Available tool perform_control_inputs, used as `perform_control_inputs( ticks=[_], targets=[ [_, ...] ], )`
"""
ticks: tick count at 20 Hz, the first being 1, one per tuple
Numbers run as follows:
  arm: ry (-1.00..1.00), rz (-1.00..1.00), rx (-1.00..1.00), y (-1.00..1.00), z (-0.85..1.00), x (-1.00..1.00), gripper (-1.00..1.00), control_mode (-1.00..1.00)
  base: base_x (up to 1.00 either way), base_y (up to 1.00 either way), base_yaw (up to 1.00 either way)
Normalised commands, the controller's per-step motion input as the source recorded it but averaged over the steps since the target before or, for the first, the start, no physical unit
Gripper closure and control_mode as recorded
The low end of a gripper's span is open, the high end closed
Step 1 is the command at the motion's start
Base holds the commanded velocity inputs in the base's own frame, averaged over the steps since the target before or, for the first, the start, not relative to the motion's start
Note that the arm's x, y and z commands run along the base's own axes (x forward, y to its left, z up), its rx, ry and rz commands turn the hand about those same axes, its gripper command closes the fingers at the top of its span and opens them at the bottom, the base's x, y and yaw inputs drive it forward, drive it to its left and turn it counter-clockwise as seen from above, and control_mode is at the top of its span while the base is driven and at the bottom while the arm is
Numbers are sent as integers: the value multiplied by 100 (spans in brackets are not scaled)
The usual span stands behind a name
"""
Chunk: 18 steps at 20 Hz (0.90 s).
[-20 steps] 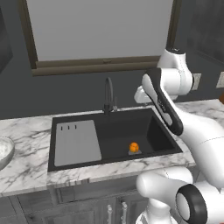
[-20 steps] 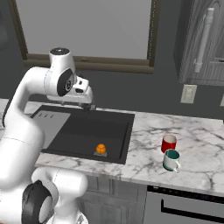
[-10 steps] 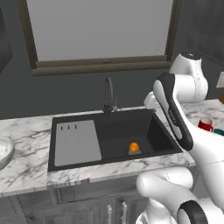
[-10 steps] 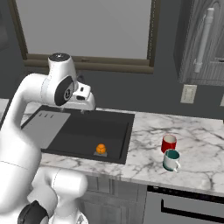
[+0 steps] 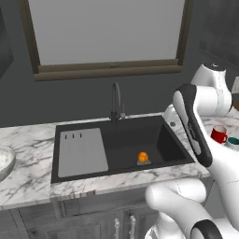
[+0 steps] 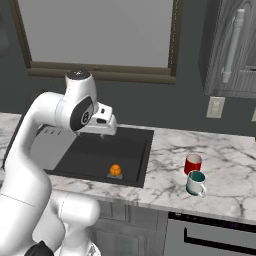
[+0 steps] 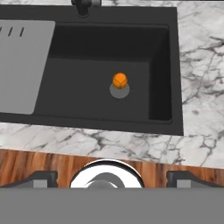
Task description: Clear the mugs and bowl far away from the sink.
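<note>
Black rectangular recessed sink [image 5: 158, 140] is set into the white-grey marbled surface [image 6: 225, 165], with a grey slotted drainboard panel [image 5: 81, 151] at its left. A small orange object [image 7: 120, 80] lies on the basin floor. Red mug with white inside [image 6: 192, 163] and pale grey mug with teal inside [image 6: 196, 183] are seen just beside each other, right of the sink. Speckled white-grey bowl [image 5: 3, 161] sits far left. The hand [image 7: 112, 178] is held above the sink's front edge, fingers spread wide, nothing gripped.

Marble counter [image 6: 225, 165] carries red mug [image 6: 192, 163], teal mug [image 6: 195, 182].
</note>
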Motion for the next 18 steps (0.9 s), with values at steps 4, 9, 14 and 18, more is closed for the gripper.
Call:
perform_control_inputs(
  ticks=[4, 9, 14, 18],
  targets=[
    [0, 0, 0, -34, -30, -26, -100, -100, 0, 0, 0],
    [0, 2, 0, -39, -32, -19, -100, -100, 0, 0, 0],
    [0, 3, 2, -37, -27, -8, -100, -100, 0, 0, 0],
    [0, 1, 0, -48, -17, -3, -100, -100, 0, 0, 0]
  ],
)
